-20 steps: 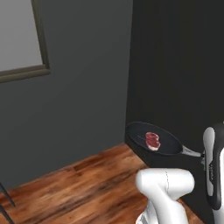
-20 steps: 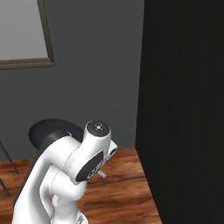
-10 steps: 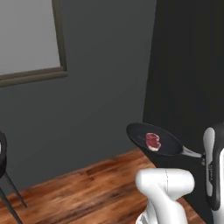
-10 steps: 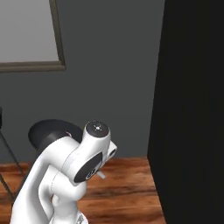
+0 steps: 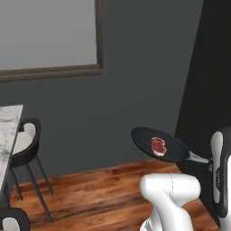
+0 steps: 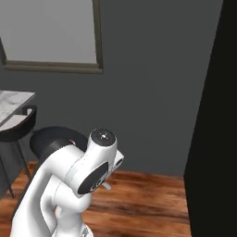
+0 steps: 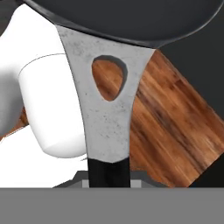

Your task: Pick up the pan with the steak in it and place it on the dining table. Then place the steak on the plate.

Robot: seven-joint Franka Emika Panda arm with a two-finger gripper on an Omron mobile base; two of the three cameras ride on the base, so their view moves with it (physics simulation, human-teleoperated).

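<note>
The pan [image 5: 158,144] is carried in the air above the wooden floor [image 5: 99,189], roughly level, with the steak [image 5: 158,145] lying in its bowl. Its long axis runs left to right in the left base view: bowl to the left, thin handle pointing right toward the arm. The gripper [image 7: 109,177] is pinched on the handle's dark end. The dining table [image 5: 6,131] shows at the far left, beside a dark chair [image 5: 27,149].
</note>
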